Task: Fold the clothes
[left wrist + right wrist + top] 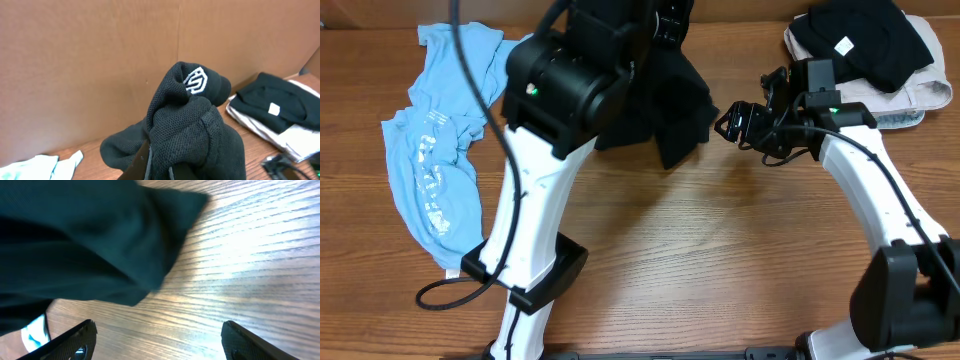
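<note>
A light-blue tee point(435, 165) is lying crumpled on the left side of the wooden table point(720, 250), its white print showing. A black shirt point(675, 115) is bunching up at the far middle, with the left arm point(535, 190) reaching over it and hiding much of it. The right gripper point(728, 122) is hovering just beside the shirt's right edge, pointing at it. In the far right corner, a folded black garment point(865, 40) is resting on a pale folded one point(930, 95).

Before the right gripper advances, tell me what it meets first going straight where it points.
Most likely the black shirt: the open right gripper points at its hanging edge, close ahead. Bare table lies beside that edge, so a slight miss is possible.
</note>
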{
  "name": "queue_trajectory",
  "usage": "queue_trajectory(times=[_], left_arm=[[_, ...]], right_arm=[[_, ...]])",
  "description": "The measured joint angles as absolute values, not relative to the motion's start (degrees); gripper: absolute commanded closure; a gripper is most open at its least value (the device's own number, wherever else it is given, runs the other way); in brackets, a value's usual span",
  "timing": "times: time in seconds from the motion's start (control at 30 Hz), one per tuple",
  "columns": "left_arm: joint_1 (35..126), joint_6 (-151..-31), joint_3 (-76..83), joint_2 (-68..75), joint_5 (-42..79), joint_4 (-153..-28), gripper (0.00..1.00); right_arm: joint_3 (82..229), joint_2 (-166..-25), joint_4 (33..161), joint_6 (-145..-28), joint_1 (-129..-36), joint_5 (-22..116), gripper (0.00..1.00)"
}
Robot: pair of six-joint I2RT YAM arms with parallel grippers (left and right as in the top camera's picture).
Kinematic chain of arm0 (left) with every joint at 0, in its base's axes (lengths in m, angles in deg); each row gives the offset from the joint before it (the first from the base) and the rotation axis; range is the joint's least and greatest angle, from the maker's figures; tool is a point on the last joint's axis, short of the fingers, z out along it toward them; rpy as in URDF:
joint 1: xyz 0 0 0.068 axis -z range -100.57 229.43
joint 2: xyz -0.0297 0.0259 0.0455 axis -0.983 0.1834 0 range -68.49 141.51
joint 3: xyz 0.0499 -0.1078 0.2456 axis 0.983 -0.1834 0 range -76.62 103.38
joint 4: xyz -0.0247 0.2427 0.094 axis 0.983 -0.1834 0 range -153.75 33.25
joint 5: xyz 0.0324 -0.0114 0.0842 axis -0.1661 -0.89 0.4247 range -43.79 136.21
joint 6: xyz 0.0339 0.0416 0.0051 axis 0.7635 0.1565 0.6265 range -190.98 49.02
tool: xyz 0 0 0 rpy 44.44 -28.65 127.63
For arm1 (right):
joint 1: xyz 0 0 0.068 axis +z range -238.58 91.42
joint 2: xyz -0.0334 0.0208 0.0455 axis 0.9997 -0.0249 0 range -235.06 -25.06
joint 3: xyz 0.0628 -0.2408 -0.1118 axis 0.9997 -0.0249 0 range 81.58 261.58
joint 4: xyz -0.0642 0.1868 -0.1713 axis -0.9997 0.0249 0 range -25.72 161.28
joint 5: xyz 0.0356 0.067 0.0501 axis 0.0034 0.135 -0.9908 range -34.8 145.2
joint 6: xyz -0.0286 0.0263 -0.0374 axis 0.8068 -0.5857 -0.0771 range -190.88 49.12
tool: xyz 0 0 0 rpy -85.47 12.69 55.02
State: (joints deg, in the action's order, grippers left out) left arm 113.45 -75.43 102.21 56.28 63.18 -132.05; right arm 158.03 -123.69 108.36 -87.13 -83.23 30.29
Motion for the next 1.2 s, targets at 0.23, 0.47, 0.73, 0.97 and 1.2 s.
queue_trajectory(times=[0.23, 0.47, 0.73, 0.97, 1.2], left_arm=[[113.4, -75.8, 102.2, 53.3, 63.2, -131.9, 0.91], [113.4, -76.0, 102.2, 52.5, 63.2, -131.9, 0.91], [113.4, -76.6, 102.2, 52.5, 63.2, -131.9, 0.91], [113.4, -76.6, 102.2, 52.5, 64.5, -132.0, 0.91], [113.4, -76.6, 102.2, 52.4, 64.9, -131.2, 0.91]], right_arm=[[158.0, -127.5, 104.4, -87.2, -80.7, 26.5, 0.16], [158.0, -127.9, 102.2, -89.5, -76.2, 23.4, 0.16], [158.0, -127.9, 100.0, -93.7, -72.3, 23.1, 0.16], [158.0, -127.9, 102.5, -94.8, -71.9, 23.1, 0.13], [158.0, -127.9, 100.8, -94.9, -71.9, 25.0, 0.11]])
